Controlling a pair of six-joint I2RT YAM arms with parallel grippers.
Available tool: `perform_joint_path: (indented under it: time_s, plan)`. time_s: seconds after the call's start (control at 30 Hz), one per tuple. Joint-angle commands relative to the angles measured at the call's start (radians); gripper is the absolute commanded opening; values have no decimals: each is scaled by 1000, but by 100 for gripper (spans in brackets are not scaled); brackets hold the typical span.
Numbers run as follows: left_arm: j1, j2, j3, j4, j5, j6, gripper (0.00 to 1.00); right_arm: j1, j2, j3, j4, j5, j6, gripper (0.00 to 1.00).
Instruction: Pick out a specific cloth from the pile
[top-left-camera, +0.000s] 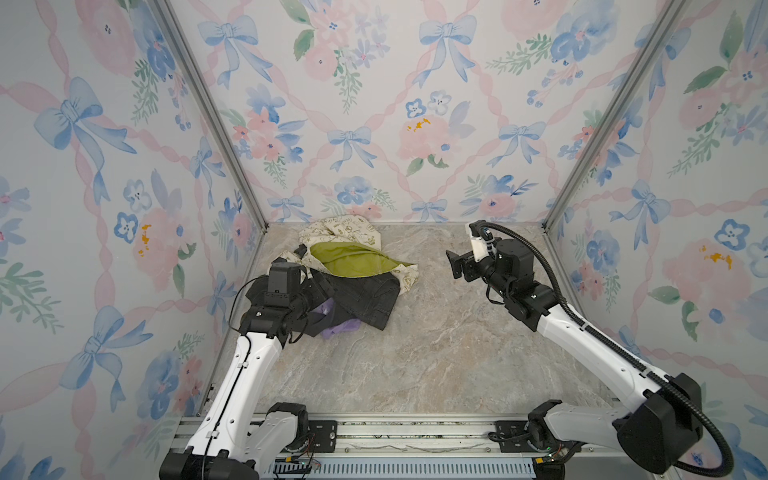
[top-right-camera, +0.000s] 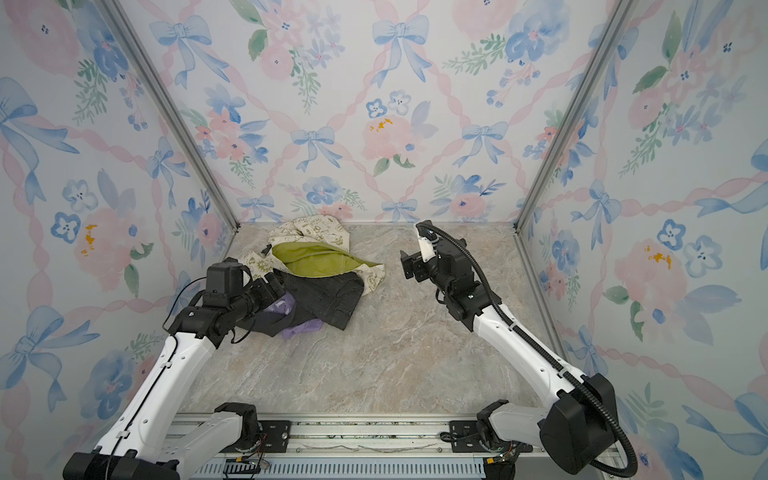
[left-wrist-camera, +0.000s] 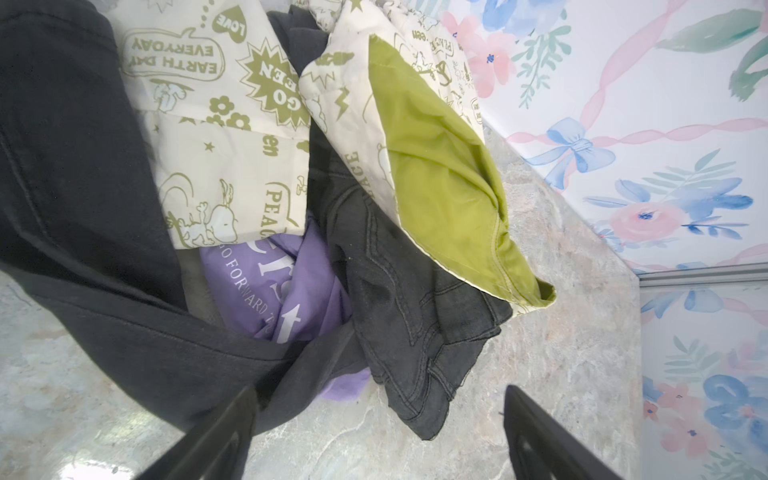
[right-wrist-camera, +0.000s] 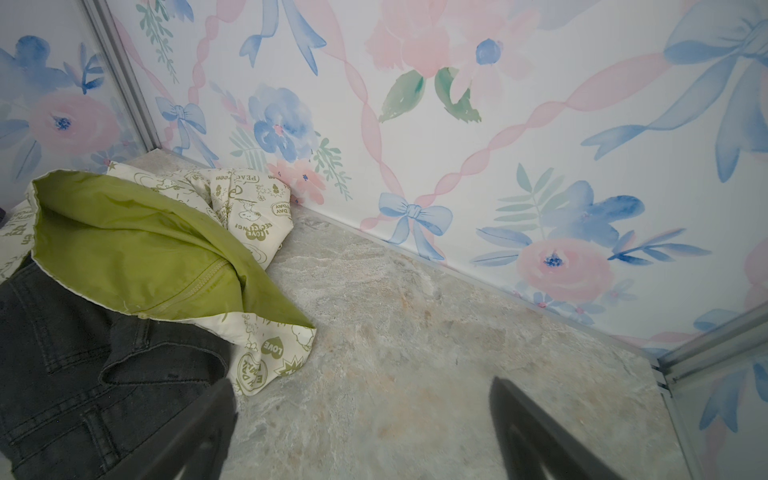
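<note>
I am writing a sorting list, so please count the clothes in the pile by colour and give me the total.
Light purple soft T-shirt with white lettering: 1
Dark grey denim garment: 1
Cream printed fabric with olive-green lining: 1
Total: 3

A marble-patterned tabletop (top-left-camera: 436, 353) in beige and grey formed the floor of the booth. Papered walls (top-left-camera: 374, 104) with pink roses, blue bows and pink ribbons enclosed it on three sides. They met at a left aluminium post (top-left-camera: 210, 108) and a right aluminium post (top-left-camera: 602, 124). A silver rail (top-left-camera: 415, 432) ran along the near edge.
</note>
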Motion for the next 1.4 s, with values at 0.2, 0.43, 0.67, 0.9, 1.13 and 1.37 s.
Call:
perform_joint_path:
  time_s: [0.2, 0.43, 0.67, 0.9, 1.13, 1.37]
  plan:
    - [4, 49, -49, -25, -27, -97, 89, 11, -63, 0, -33, -8, 1, 97]
    - [13, 179, -2, -17, -101, -49, 73, 18, -70, -18, -34, -8, 23, 97]
    - [53, 284, 6, 27, -125, -31, 62, 29, -53, 0, -47, -3, 28, 97]
    - [94, 363, -34, 140, -95, -42, 54, 56, -41, 32, -89, -62, 27, 97]
    - [105, 456, -37, 195, -72, -47, 49, 141, -15, 65, -120, -204, 54, 97]
    - [105, 515, -40, 218, -92, -53, 48, 251, 44, 108, -133, -261, 51, 97]
